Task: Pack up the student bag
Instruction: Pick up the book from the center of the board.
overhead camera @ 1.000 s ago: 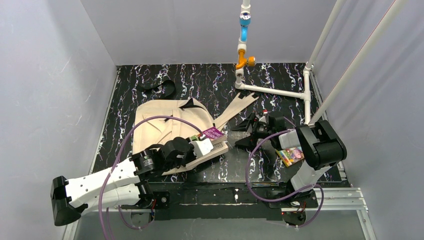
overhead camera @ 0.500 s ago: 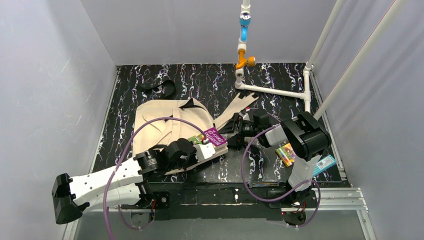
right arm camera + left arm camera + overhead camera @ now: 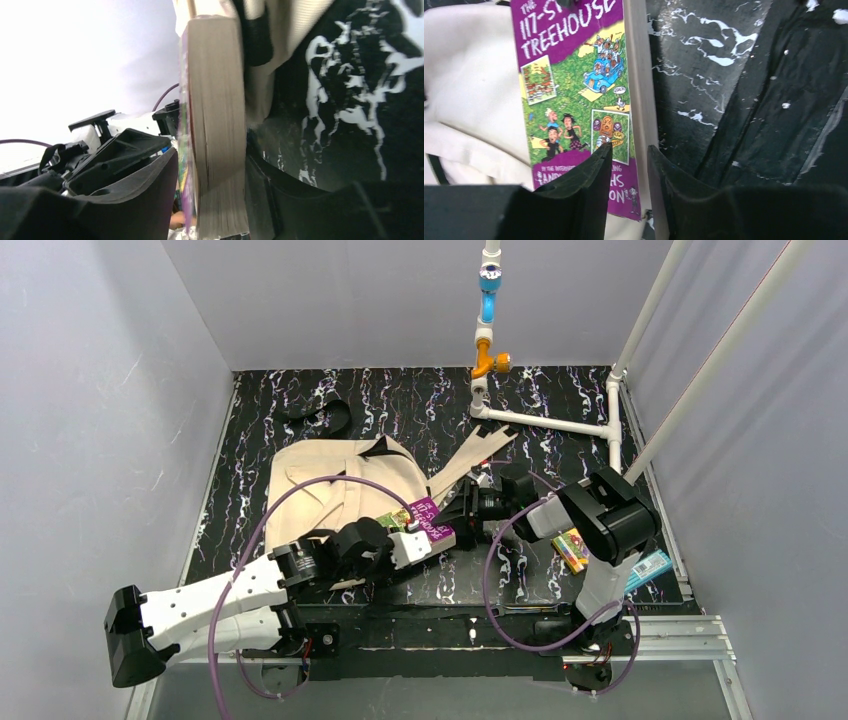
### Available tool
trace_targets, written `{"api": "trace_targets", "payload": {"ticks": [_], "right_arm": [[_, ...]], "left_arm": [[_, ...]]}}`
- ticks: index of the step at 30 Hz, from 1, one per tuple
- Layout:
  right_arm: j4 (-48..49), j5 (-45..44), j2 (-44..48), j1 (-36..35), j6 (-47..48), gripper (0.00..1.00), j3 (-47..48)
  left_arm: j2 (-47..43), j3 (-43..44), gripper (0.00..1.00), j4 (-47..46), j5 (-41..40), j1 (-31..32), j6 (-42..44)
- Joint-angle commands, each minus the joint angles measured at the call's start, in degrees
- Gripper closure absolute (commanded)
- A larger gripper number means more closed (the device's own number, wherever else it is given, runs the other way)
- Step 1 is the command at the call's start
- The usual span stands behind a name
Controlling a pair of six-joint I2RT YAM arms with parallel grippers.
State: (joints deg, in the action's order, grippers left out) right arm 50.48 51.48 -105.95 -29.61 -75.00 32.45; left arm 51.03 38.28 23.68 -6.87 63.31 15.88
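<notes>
The beige student bag [image 3: 330, 490] lies flat on the left of the black mat, and its fabric [image 3: 469, 100] fills the left of the left wrist view. A thick book with a purple cover [image 3: 428, 517] rests at the bag's right edge. In the left wrist view the book's cover [image 3: 574, 75] faces the camera. My left gripper [image 3: 432, 538] hovers at the book's near end; its jaws [image 3: 629, 160] stand slightly apart with nothing pinched. My right gripper [image 3: 463, 515] straddles the far end, its jaws [image 3: 212, 175] pressed against the cover and pages of the book [image 3: 220, 125].
A small colourful book [image 3: 571, 548] and a blue packet [image 3: 650, 565] lie at the right by the right arm. A white pipe frame [image 3: 545, 422] crosses the back right. A black strap [image 3: 325, 418] lies at the back left. The bag's beige strap [image 3: 480, 455] reaches toward the pipe.
My right gripper has moved left onto the book's far end and narrowed its jaws around it. The left jaws have parted slightly. The book has shifted a little toward the near edge.
</notes>
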Motion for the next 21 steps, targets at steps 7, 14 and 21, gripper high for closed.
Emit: {"api": "trace_targets", "payload": {"ticks": [7,14,21], "right_arm": [[0.0,3.5,5.3,-0.9,3.1,0.79,1.7],[-3.1,4.5,7.5,-0.9,4.8,0.99,1.9],[-46.4,-9.6,20.3,-0.4,30.7,0.99,11.7]], "left_arm": [[-0.6,5.2,0.37,2.2,2.9,-0.3,-7.9],[-1.7,8.9,0.17,1.5,-12.1,-0.4,-15.1],[-1.0,13.8,0.13,0.4,-23.8,-0.7,-24.5]]}}
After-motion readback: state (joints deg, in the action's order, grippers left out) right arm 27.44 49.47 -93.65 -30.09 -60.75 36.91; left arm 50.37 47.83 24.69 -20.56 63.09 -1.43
